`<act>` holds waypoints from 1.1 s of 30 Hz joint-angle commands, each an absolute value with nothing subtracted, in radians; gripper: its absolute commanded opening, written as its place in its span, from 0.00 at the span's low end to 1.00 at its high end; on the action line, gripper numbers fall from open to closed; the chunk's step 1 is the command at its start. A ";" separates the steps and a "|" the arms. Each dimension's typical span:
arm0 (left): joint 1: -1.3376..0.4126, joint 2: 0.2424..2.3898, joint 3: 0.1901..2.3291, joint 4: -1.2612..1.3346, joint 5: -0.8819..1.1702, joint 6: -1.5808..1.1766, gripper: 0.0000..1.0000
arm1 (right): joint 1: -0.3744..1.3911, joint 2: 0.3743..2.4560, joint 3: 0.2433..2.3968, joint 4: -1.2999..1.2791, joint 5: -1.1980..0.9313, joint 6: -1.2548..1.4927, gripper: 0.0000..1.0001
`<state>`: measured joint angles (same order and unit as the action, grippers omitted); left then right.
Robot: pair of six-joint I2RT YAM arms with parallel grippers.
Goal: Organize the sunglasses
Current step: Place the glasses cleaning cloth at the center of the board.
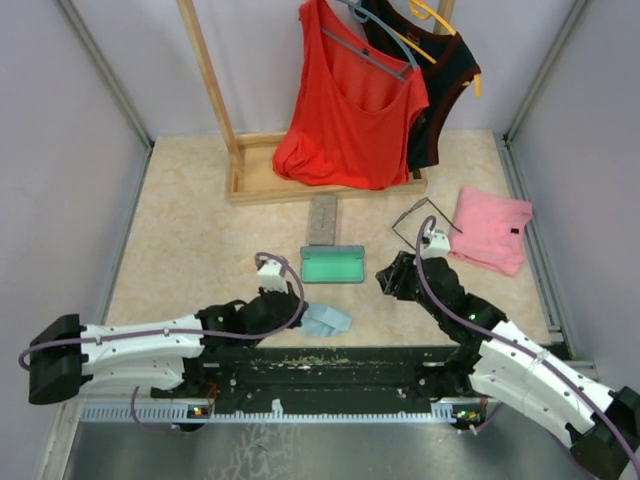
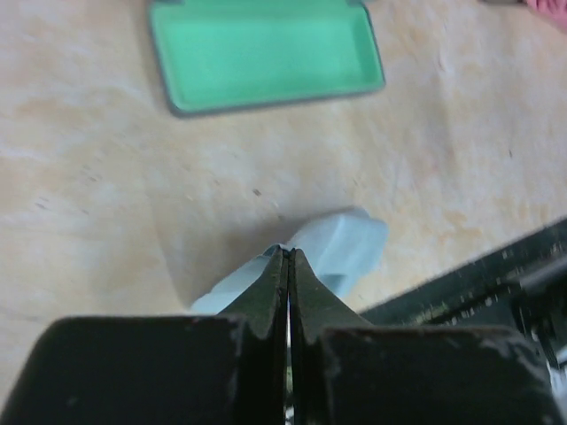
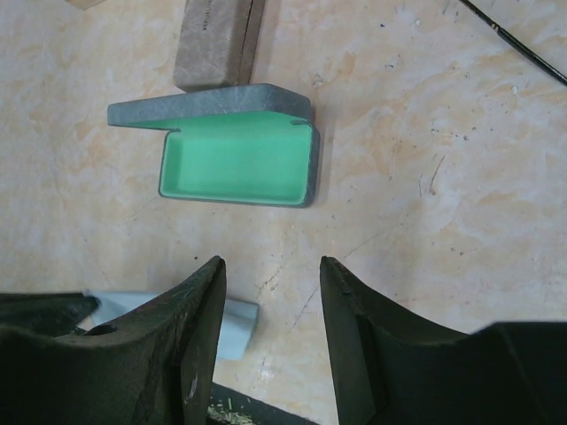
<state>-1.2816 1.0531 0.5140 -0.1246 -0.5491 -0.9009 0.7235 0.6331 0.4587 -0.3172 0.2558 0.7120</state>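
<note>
Left claw [image 2: 288, 258] near the front edge, clamped shut on a light blue cloth [image 2: 341, 248]. Right claw [image 3: 270, 266] at its 3 o'clock, jaws apart, holding nothing. Open green-lined case [image 1: 333, 266] on the surface [image 1: 200, 250], at the cloth's 12 o'clock. Sunglasses [image 1: 410, 215], one pair seen, lie at the right claw's 1 o'clock, just beside a pink garment [image 1: 490, 228].

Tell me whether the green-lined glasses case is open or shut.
Open. The case has its grey lid swung back, and the right wrist view shows the bare green inside, with nothing in it.
</note>
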 commanded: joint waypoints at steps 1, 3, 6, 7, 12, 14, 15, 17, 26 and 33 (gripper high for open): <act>-1.146 0.974 0.432 0.007 -0.594 -0.836 0.00 | 0.715 0.672 0.451 -0.226 0.216 0.713 0.47; -1.071 0.950 0.393 0.030 -0.540 -0.803 0.00 | 0.715 0.697 0.450 -0.188 0.184 0.694 0.47; -1.008 0.929 0.349 0.040 -0.527 -0.765 0.00 | 0.715 0.741 0.443 -0.129 0.134 0.677 0.48; -0.995 0.929 0.339 0.040 -0.524 -0.759 0.00 | 0.716 0.756 0.443 -0.119 0.115 0.675 0.48; -0.965 0.953 0.310 0.008 -0.533 -0.795 0.00 | 0.747 0.827 0.456 -0.104 0.120 0.723 0.48; -0.960 0.965 0.306 -0.030 -0.556 -0.838 0.00 | 0.778 0.845 0.445 -0.073 0.142 0.775 0.48; -0.958 0.971 0.304 -0.048 -0.565 -0.859 0.00 | 0.797 0.858 0.436 -0.045 0.149 0.798 0.48; -0.954 0.982 0.299 -0.071 -0.569 -0.886 0.00 | 0.839 0.897 0.426 0.012 0.169 0.829 0.48; -0.934 1.077 0.313 -0.111 -0.581 -0.914 0.00 | 0.958 1.119 0.420 0.276 0.183 0.874 0.47; -0.923 1.122 0.322 -0.111 -0.576 -0.895 0.00 | 0.957 1.242 0.447 0.396 0.085 0.829 0.47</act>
